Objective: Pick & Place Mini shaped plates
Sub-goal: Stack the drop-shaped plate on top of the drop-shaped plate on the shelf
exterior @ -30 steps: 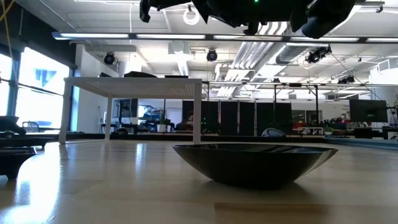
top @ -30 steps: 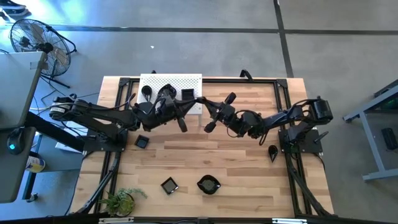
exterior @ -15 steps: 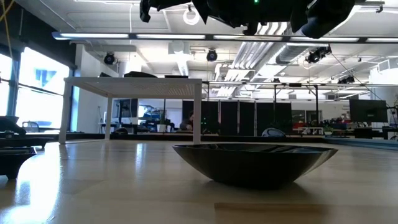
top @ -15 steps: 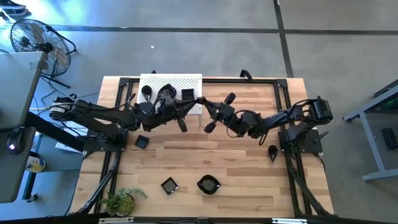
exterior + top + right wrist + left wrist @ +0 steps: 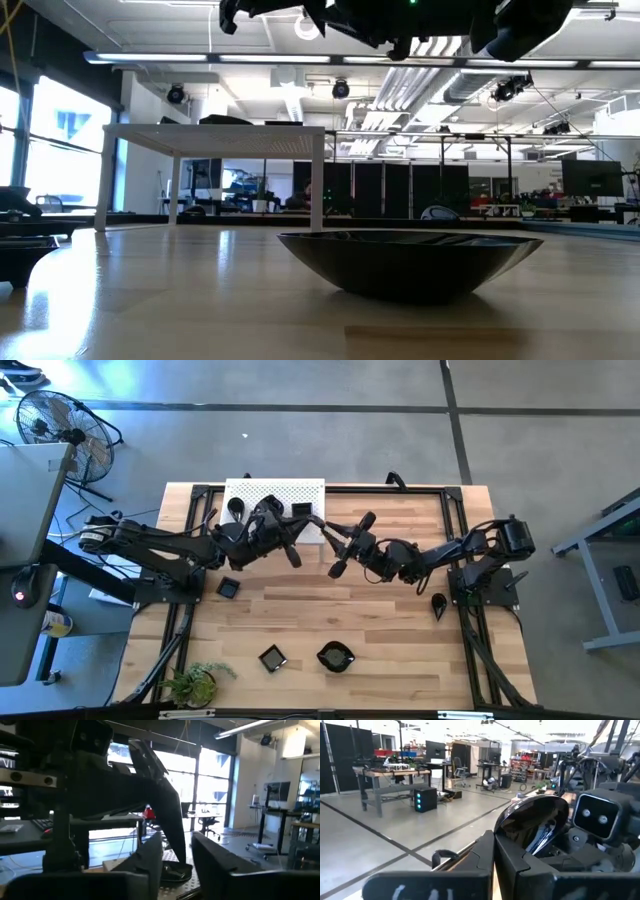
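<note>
Above the table's middle, my left gripper [image 5: 312,523] [image 5: 493,854] is shut on a glossy black mini plate [image 5: 532,822], held up in the air. My right gripper [image 5: 330,532] [image 5: 177,856] faces it from the right, open. Its fingers stand on either side of the dark slanting edge of the plate and left finger [image 5: 162,805] and do not touch it. Three more plates [image 5: 235,507] [image 5: 300,510] rest on the white perforated board [image 5: 275,492]. Others lie on the wood [image 5: 228,587] [image 5: 271,657] [image 5: 335,656] [image 5: 438,603]. My left gripper pinches the plate by its rim [image 5: 504,831] between its two fingers, coming roughly level from the table's left. The plate stands nearly upright beyond the fingertips, its hollow face turned back toward my wrist, lifted clear of the table and the board.
The low view has a wide black dish [image 5: 410,262] close in front and another at the left edge [image 5: 18,255]. A small potted plant [image 5: 195,682] stands at the near left corner. The black frame rails [image 5: 455,520] run along the table's sides.
My right gripper's fingers have parted where the two grippers meet, letting go of the plate. The plate stays in my left gripper. Neither arm has shifted its place.
</note>
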Tool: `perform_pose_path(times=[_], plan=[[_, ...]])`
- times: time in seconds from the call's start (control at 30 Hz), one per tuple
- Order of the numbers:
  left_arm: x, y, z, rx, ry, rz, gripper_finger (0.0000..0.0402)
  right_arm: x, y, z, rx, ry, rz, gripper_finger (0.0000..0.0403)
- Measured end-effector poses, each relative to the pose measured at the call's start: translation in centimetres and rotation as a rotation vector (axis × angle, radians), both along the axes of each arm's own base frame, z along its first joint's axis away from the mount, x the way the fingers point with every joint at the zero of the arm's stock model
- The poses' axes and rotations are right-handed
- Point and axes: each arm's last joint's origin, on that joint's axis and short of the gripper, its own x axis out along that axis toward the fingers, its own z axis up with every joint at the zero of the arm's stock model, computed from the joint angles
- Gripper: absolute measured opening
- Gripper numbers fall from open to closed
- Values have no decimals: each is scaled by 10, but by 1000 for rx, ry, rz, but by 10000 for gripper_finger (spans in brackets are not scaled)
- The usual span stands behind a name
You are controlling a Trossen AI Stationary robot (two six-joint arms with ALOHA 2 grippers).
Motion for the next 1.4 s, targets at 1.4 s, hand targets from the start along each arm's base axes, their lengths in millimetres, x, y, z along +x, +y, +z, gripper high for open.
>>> perform_pose_path(times=[1.4], plan=[[-168, 120, 35, -1311, 383, 331, 0, 2, 44, -33, 127, 285, 211, 118]])
